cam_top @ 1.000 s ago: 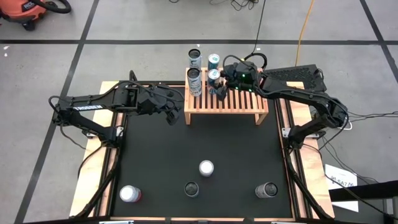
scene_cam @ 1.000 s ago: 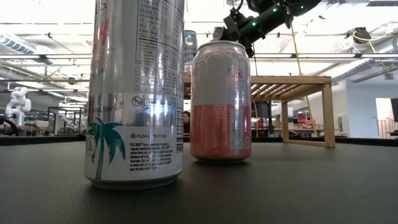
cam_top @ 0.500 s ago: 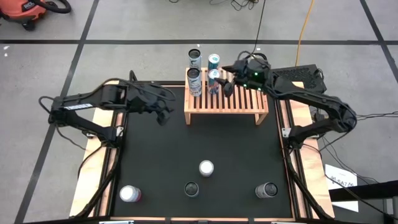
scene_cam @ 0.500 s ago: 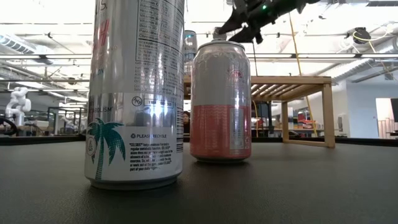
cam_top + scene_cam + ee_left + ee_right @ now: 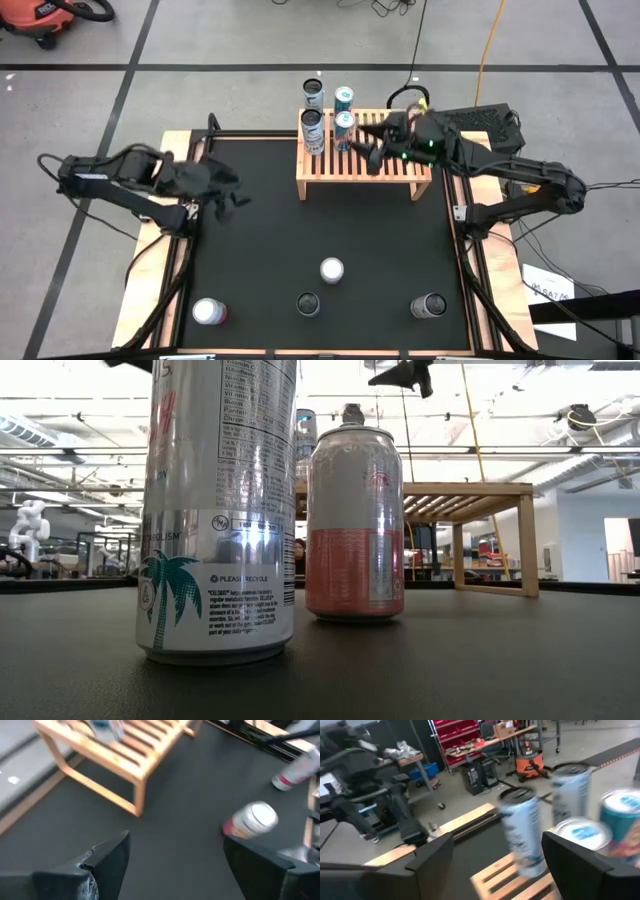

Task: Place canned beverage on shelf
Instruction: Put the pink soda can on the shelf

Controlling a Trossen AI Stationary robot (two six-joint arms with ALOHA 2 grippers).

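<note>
The light-wood shelf (image 5: 375,165) stands at the table's far middle, and several cans stand upright at its far left end, among them a silver can (image 5: 313,130) and a teal-topped can (image 5: 345,127). My right gripper (image 5: 366,155) hovers open above the slats, just right of these cans (image 5: 522,830); nothing is between its fingers (image 5: 497,857). My left gripper (image 5: 232,198) is open and empty over the mat's left side, well left of the shelf (image 5: 115,750).
Loose cans stand upright on the black mat: a pink-and-white one (image 5: 331,270) in the middle, and three along the near edge (image 5: 209,312), (image 5: 309,303), (image 5: 429,305). In the low view two of them (image 5: 220,510), (image 5: 355,525) block the left part of the shelf (image 5: 470,490).
My left gripper has swung away from the shelf's left leg toward the table's left edge. My right gripper has drawn back from the cans on the shelf toward the right, risen and rolled. The cans stand as before.
</note>
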